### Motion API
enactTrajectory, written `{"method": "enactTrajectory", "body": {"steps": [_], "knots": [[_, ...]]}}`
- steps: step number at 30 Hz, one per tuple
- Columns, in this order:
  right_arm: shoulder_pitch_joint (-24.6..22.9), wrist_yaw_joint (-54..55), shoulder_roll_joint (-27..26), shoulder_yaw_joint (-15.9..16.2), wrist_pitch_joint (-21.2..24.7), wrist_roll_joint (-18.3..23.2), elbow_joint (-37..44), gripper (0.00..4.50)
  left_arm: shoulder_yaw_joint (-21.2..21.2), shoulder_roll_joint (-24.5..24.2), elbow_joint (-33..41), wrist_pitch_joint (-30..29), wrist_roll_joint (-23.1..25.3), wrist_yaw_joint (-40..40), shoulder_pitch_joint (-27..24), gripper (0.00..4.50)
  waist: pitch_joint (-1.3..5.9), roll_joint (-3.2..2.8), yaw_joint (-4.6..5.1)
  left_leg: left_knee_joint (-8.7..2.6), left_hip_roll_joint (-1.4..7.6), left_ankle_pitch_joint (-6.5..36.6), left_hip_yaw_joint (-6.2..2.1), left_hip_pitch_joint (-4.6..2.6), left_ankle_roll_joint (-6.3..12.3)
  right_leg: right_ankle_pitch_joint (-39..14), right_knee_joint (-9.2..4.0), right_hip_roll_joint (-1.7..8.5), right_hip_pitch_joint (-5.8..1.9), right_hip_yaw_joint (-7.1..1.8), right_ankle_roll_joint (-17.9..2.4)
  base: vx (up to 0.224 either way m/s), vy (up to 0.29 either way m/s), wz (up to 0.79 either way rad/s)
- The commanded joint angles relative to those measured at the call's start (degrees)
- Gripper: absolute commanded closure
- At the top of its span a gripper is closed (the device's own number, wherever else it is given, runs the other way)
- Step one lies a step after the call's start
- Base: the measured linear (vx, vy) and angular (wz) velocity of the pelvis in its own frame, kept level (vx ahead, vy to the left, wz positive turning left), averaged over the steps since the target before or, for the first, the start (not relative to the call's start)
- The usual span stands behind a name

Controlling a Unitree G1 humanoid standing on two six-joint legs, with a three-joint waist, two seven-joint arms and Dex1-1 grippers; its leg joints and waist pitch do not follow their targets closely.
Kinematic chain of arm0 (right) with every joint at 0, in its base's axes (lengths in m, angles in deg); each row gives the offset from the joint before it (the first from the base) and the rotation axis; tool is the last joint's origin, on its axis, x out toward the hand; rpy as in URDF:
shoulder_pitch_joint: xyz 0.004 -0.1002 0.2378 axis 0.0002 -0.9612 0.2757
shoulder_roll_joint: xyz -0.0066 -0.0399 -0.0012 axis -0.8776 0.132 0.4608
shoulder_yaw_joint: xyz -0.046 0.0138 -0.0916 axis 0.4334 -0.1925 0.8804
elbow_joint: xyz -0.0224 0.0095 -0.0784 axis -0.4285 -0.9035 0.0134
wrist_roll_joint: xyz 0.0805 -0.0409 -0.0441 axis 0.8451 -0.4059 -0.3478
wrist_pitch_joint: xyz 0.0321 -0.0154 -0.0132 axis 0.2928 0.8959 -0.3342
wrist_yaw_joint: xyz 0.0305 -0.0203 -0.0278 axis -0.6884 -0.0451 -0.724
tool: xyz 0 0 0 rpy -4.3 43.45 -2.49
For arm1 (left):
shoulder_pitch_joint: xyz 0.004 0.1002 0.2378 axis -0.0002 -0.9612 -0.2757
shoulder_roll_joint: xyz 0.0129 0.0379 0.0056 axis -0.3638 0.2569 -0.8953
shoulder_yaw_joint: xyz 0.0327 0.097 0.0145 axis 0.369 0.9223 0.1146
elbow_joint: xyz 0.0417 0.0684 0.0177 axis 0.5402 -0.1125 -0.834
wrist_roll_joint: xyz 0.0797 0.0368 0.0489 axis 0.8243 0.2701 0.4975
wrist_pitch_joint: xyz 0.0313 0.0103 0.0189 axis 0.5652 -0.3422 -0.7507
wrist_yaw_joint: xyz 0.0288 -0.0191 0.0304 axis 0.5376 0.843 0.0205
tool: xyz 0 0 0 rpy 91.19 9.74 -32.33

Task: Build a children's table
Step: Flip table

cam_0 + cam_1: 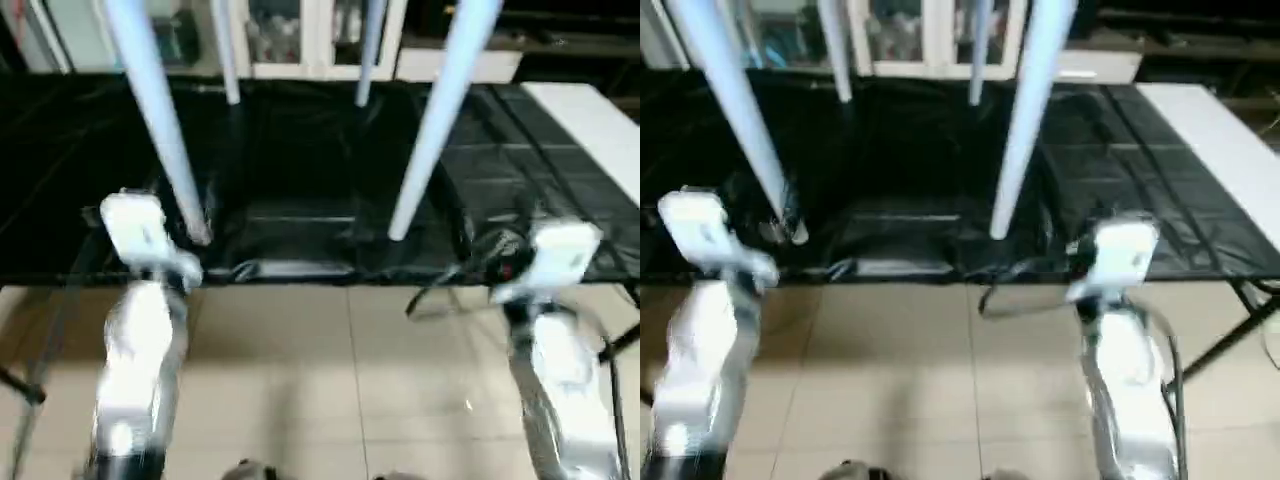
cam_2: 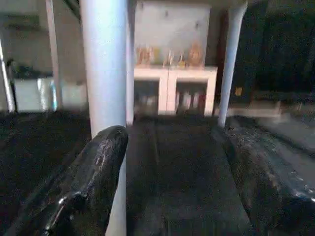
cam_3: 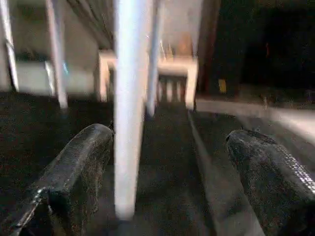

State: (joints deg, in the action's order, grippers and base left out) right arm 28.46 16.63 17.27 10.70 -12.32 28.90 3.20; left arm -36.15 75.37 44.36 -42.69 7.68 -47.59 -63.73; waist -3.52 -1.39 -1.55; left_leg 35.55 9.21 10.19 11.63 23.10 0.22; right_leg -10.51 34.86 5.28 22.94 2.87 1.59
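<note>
On the black work table (image 1: 90, 150), near its front edge, the children's table stands on four white legs (image 1: 430, 130). Left gripper (image 2: 187, 162) and right gripper (image 3: 172, 162) hang open, holding nothing. Best to draw both arms away without knocking the near legs.

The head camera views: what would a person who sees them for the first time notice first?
Four long tapered white tube legs stand on the black-covered work table, rising out of the picture: two near ones, left and right, and two farther back. Below, at the table's front edge, the robot's two silver forearms reach in, left and right, over a pale tiled floor.
</note>
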Motion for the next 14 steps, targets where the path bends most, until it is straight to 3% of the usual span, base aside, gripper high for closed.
{"method": "enactTrajectory", "body": {"steps": [1, 3, 6, 7, 8, 10, 13, 14], "knots": [[-0.33, 0.74, 0.01, 0.28, 3.97, 0.1, 2.08, 0.43, 0.82, 0.0, 2.31, -2.48, 1.51, -1.11, -0.82, 0.93, 2.82, 0.18, 0.65, -6.03, 3.33, 33.85, -3.68, -2.23, -6.06, -35.64, -6.76, 2.84, 0.1, -1.74, -1.09, 0.0, 0.0, 0.0], [-0.56, 1.0, 0.27, 0.62, 6.25, -1.18, 2.04, 0.43, 1.59, 0.0, 3.48, -4.45, 2.25, -1.94, -1.86, 0.93, 2.69, 0.01, 0.93, -6.29, 3.35, 35.7, -4.09, -2.2, -6.7, -35.38, -6.76, 2.64, 0.08, -1.47, -1.02, 0.0, 0.0, 0.0], [-0.91, 1.45, 0.1, 0.78, 11.46, 0.7, 2.68, 0.43, 1.89, -0.12, 5.22, -9.39, 3.23, -3.25, -1.98, 0.93, 2.4, -0.55, 1.64, -6.63, 3.33, 41.38, -4.6, -3.07, -7.63, -33.52, -7.22, 2.14, 0.29, -0.62, -1.62, 0.0, 0.0, 0.0], [-1.11, 1.22, 0.23, 1.05, 12.31, 1.02, 3.03, 0.43, 1.67, -0.14, 5.41, -10.89, 3.23, -3.6, -1.81, 0.93, 2.3, -0.74, 1.86, -6.88, 3.4, 42.53, -4.69, -3.02, -7.85, -32.61, -7.12, 1.98, 0.14, -0.46, -1.74, 0.0, 0.0, 0.0], [-1.49, 0.94, 0.5, 1.56, 12.99, 0.81, 3.53, 0.43, 1.47, -0.17, 5.71, -11.41, 3.28, -3.68, -1.68, 0.93, 2.16, -1.04, 2.37, -7.82, 3.6, 45.47, -5.2, -2.62, -8.53, -29.56, -6.61, 1.73, -0.76, 0.16, -2.09, 0.0, 0.0, 0.0], [-2.11, 0.73, 0.79, 2.34, 14.36, 0.2, 4.16, 0.43, 0.96, 0.19, 6.18, -11.66, 2.8, -3.6, -1.6, 0.93, 1.92, -1.11, 2.61, -8.61, 3.66, 47.95, -5.37, -2.24, -9.11, -28.54, -6.14, 1.71, -0.99, 0.21, -2.49, 0.0, 0.0, 0.0], [-2.57, 0.79, 0.57, 2.84, 15.9, -0.33, 4.97, 0.43, 0.7, 0.15, 7.44, -13.86, 2.58, -3.44, -2.08, 0.93, 1.65, -1.0, 3.18, -8.67, 3.37, 50.8, -4.76, -2.84, -9.36, -32.37, -6.58, 1.39, -0.57, 1.1, -2.17, 0.0, 0.0, 0.0], [-2.52, 0.87, 0.53, 2.85, 16.01, -0.44, 5.2, 0.43, 0.72, 0.04, 7.82, -14.94, 2.71, -3.53, -2.26, 0.93, 1.46, -1.2, 3.14, -9.83, 3.6, 51.83, -4.39, -1.93, -9.44, -32.29, -5.37, 0.85, -1.46, 1.62, -2.0, 0.0, 0.0, 0.0]]}}
